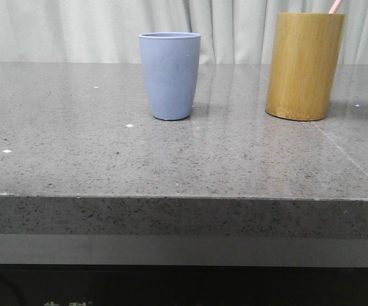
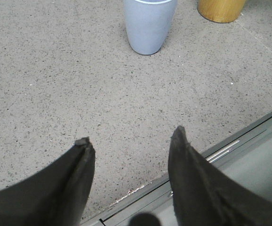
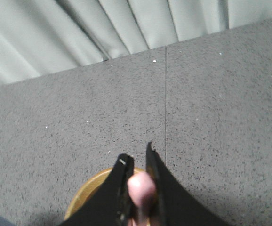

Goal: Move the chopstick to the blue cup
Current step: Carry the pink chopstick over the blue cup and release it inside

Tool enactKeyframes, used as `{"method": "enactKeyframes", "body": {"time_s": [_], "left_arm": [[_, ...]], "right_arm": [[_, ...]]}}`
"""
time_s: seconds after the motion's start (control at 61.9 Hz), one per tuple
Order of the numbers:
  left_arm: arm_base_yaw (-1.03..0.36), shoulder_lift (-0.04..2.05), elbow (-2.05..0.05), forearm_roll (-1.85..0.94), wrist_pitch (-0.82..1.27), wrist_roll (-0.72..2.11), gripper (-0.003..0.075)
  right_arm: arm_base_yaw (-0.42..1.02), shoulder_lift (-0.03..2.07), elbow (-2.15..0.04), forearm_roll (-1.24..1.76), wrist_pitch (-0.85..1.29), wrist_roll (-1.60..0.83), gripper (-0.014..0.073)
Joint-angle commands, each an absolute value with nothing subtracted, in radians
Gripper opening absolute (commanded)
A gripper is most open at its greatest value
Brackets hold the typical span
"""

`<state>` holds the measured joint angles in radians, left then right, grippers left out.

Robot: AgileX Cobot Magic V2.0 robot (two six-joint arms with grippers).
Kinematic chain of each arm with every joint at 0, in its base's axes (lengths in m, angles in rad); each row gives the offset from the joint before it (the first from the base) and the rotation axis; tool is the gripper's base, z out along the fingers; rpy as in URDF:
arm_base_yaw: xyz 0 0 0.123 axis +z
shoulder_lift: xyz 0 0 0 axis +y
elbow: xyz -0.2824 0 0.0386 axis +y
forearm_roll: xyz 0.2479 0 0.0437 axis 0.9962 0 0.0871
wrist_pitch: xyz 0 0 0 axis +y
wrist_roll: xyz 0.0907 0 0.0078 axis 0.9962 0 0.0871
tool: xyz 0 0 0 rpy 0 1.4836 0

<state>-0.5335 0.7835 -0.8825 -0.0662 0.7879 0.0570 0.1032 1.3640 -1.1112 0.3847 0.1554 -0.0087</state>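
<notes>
The light-blue cup stands upright at mid-table; it also shows in the left wrist view. The yellow-brown bamboo cylinder stands to its right, and a pale pink chopstick end sticks out of its top. In the right wrist view my right gripper is above the cylinder's rim and is shut on the pink chopstick end. My left gripper is open and empty over the table's near edge, short of the cup. Neither gripper shows in the front view.
The grey speckled stone table has a seam line on its right side. A pale curtain hangs behind the table. A metal rail runs along the table's front edge.
</notes>
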Motion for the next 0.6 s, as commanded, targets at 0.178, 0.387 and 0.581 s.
{"method": "enactKeyframes", "body": {"time_s": [0.178, 0.387, 0.581], "left_arm": [[-0.541, 0.778, -0.907, -0.074, 0.717, 0.054, 0.0365], [-0.541, 0.778, -0.907, -0.074, 0.717, 0.054, 0.0365], [-0.541, 0.778, -0.907, -0.074, 0.717, 0.054, 0.0365]], "right_arm": [[0.105, 1.329, -1.415, 0.180, 0.401, -0.066, -0.0061], [0.126, 1.329, -1.666, 0.169, 0.563, -0.068, -0.0061], [0.296, 1.335, -1.750, 0.181, 0.542, -0.068, -0.0061]]}}
